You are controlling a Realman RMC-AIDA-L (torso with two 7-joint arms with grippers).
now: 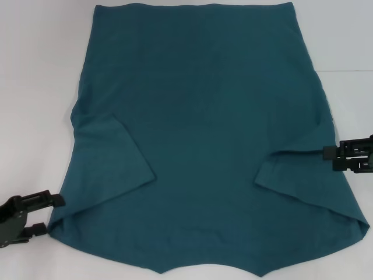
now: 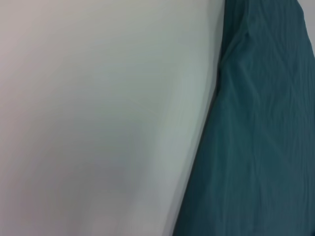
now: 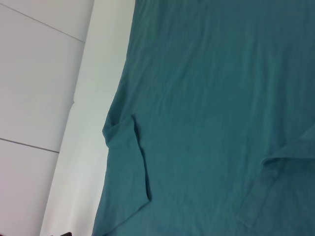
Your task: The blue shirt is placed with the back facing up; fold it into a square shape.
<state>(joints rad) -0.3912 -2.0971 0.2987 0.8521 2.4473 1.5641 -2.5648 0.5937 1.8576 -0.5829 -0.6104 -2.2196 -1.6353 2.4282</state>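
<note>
Left gripper point(image 1: 51, 214): black, blocky, two flat fingers. Right gripper point(image 1: 329, 153): black, boxy frame, stacked bars, glossy edges.

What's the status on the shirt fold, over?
Left gripper open at near-left shoulder corner. Right gripper at right sleeve, grip unclear. Dark teal-blue cotton T-shirt flat, both sleeves folded in. Nothing obstructing.

Plain teal blue shirt point(image 1: 198, 116) lies flat, both sleeves folded inward
</note>
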